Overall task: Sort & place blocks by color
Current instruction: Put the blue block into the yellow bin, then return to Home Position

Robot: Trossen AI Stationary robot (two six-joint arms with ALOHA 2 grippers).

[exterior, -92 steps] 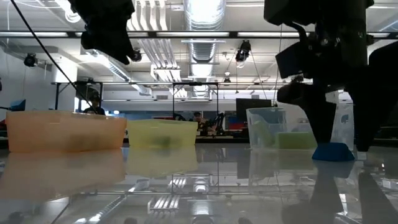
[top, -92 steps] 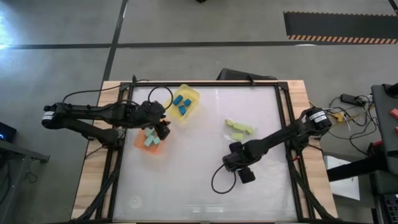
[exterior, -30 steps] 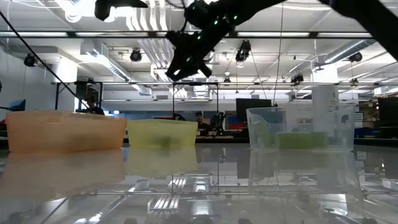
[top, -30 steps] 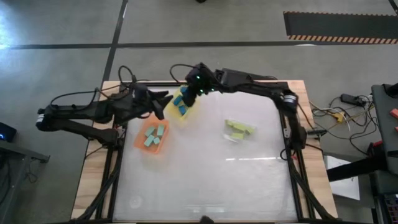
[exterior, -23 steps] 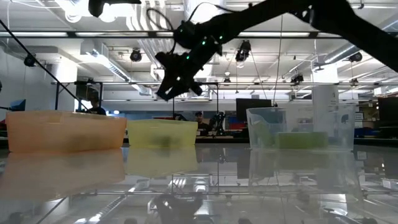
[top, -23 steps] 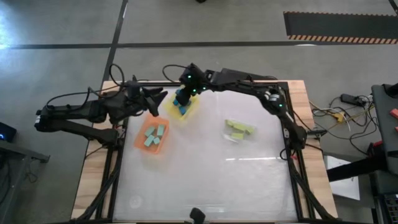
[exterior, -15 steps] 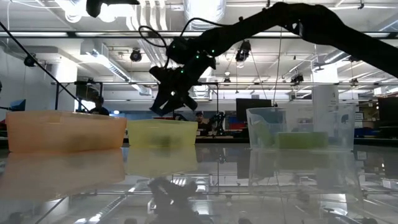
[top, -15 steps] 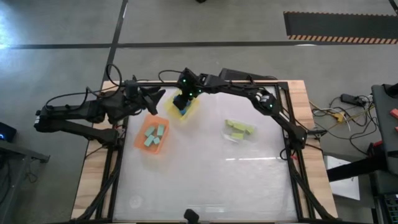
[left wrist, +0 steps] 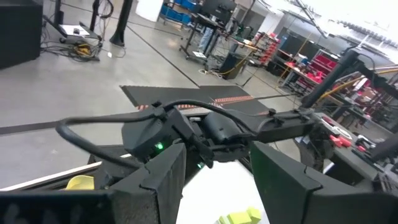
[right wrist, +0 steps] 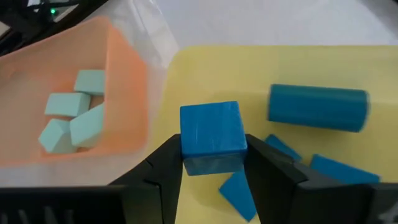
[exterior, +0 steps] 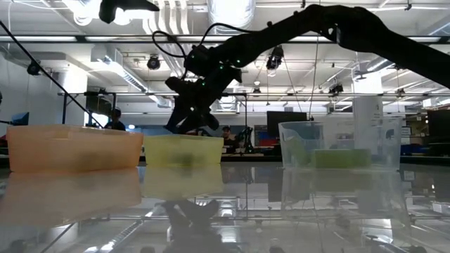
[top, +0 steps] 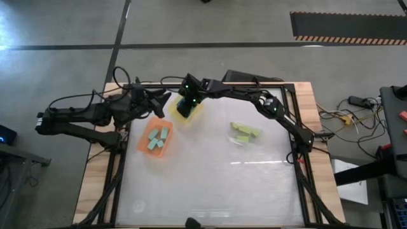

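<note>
My right gripper [top: 186, 107] reaches across to the yellow bin [top: 194, 102] at the far left and is shut on a dark blue block [right wrist: 210, 137] above the bin's inside. Several more dark blue blocks [right wrist: 317, 107] lie on the bin's floor. Light teal blocks [top: 157, 137] lie in the orange bin [top: 145, 147]. Yellow-green blocks [top: 245, 131] lie in the clear dish [top: 236, 141]. My left gripper [top: 160, 105] stands open and holds nothing just left of the yellow bin, above the table. My right gripper pinches the blue block by two opposite sides [right wrist: 186, 143] between its two fingers [right wrist: 163, 171]. The fingers come slanting down from the table's right and far side. The block hangs clear above the yellow bin's floor, with its top face tilted.
The three containers stand in the table's far half: the orange bin [exterior: 74, 147], the yellow bin [exterior: 183, 151] and the clear dish [exterior: 337, 144]. My right arm [top: 254, 98] spans the far edge. The near half of the white table [top: 210, 191] is bare.
My right gripper has carried the blue block toward the table's left edge and down, from above the yellow bin's far rim to just over its inside. The block stays between the fingers.
</note>
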